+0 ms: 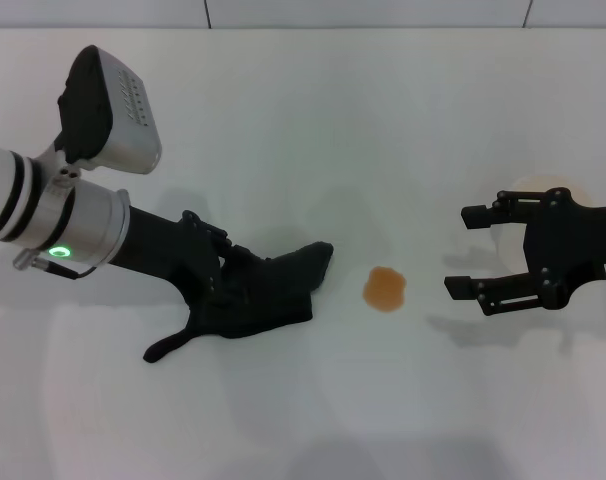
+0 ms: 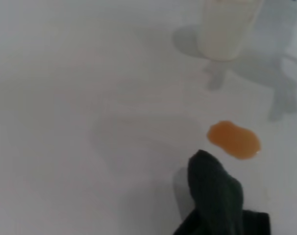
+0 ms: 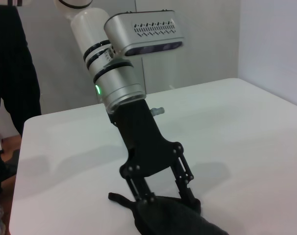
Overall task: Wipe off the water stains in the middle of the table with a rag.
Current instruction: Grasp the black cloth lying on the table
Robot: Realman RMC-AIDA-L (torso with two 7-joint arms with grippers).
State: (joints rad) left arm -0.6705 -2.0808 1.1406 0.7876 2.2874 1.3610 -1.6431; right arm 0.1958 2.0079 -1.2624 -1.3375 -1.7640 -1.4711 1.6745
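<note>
**Left gripper on the rag beside the orange blot; right gripper spread near the cup**

The table [image 1: 303, 110] is a plain white surface that fills the head view. Near its middle lies the stain [image 1: 385, 289], a single small roundish orange-brown blot, much smaller than the rag. In the left wrist view the stain [image 2: 235, 139] appears as a glossy oval just beyond the tip of the cloth, with a narrow strip of bare table between them.

The rag [image 1: 268, 290] is a dark, crumpled cloth lying on the table to the left of the stain. One pointed corner reaches toward the blot without touching it, and a thin tail trails off the opposite way, toward the near edge. The left wrist view shows the leading fold of the rag [image 2: 214, 193] raised slightly, casting a soft shadow on the table.

The left gripper [image 1: 218, 275] comes in low from the left with its fingers still open, closing on the rag. The right wrist view shows the same gripper [image 3: 165, 198] from the front, its two fingers pressed down into the top of the cloth [image 3: 173, 218].

The right gripper [image 1: 468, 250] hangs over the table to the right of the stain, well apart from it, its fingers spread wide with nothing between them. A pale cup [image 1: 543, 190] stands just behind it, partly hidden by the fingers; the cup [image 2: 227, 29] also appears in the left wrist view, beyond the stain.
</note>
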